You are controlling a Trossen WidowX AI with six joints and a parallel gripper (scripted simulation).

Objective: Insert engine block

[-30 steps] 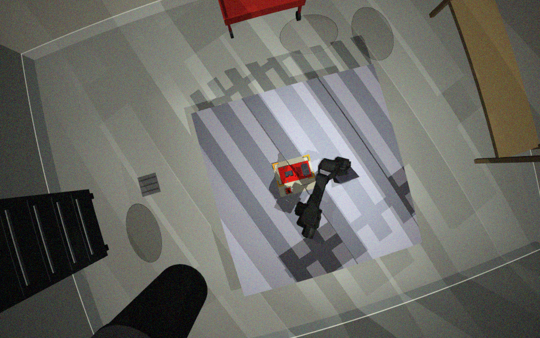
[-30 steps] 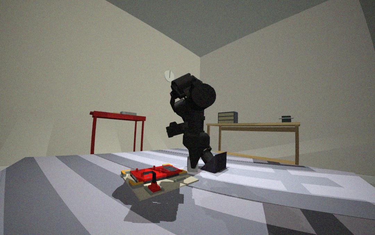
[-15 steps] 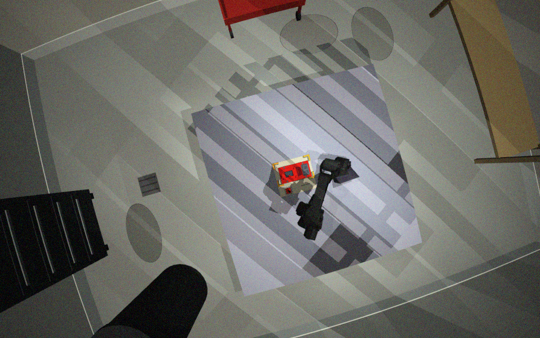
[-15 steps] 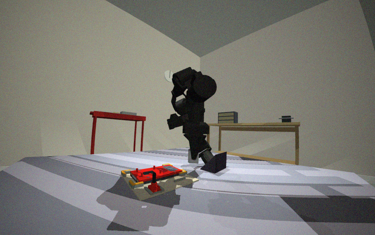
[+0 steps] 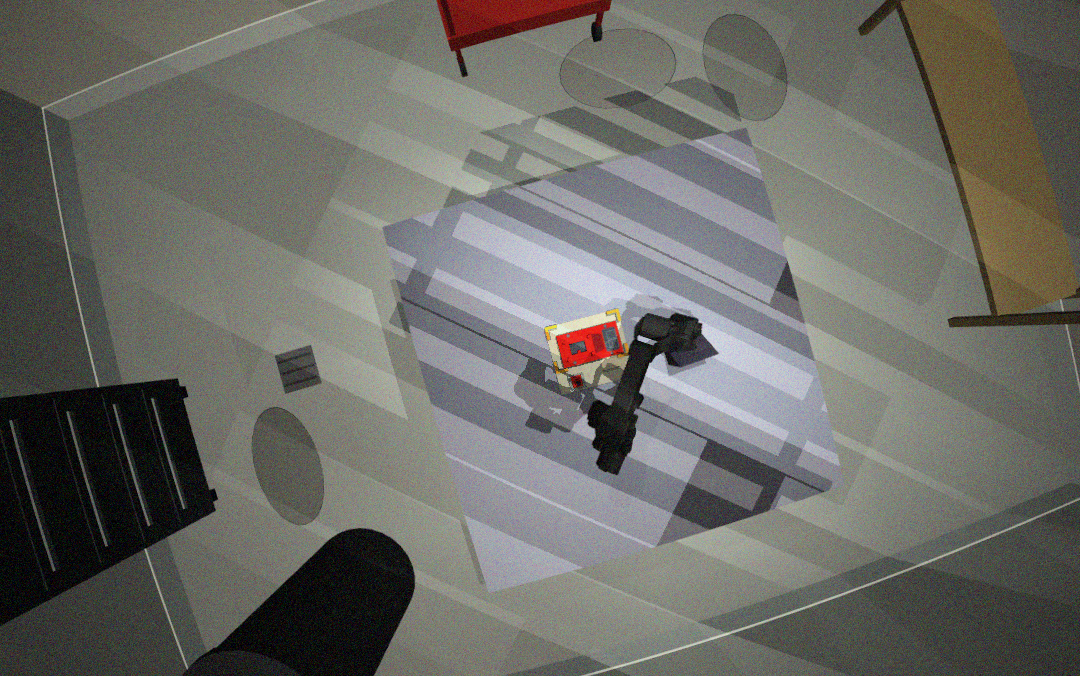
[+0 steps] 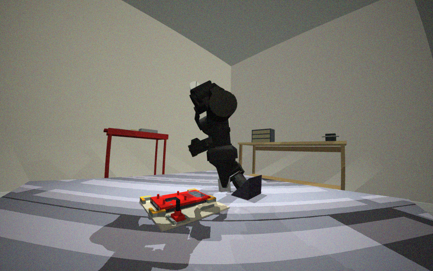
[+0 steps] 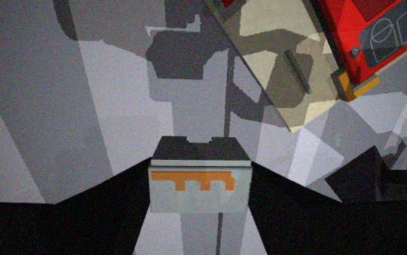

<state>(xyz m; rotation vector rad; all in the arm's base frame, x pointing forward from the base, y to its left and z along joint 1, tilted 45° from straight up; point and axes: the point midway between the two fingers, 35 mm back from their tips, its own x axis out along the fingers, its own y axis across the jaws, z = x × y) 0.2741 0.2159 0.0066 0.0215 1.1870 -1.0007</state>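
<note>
My gripper [image 6: 224, 182] [image 7: 199, 164] points down and is shut on the engine block [image 6: 224, 188] [image 7: 199, 201], a pale grey block with orange marks on one face and a dark top. A notch shows in the far edge of its top in the wrist view. The block is held beside the cream board, apart from it. The red car body [image 5: 589, 358] [image 6: 191, 199] [image 7: 344, 23] lies on the board between yellow corner pieces. A dark recess [image 5: 577, 347] shows in its top in the top view. The rib cannot be made out.
The cream board [image 5: 574, 318] [image 6: 162, 225] [image 7: 260, 26] also carries a red base [image 5: 577, 381] [image 6: 177, 217] with a black hooked post [image 6: 177, 204], near the car body. A dark wedge [image 5: 693, 354] [image 6: 250, 189] [image 7: 356, 179] stands at the arm's foot. Tables stand farther off.
</note>
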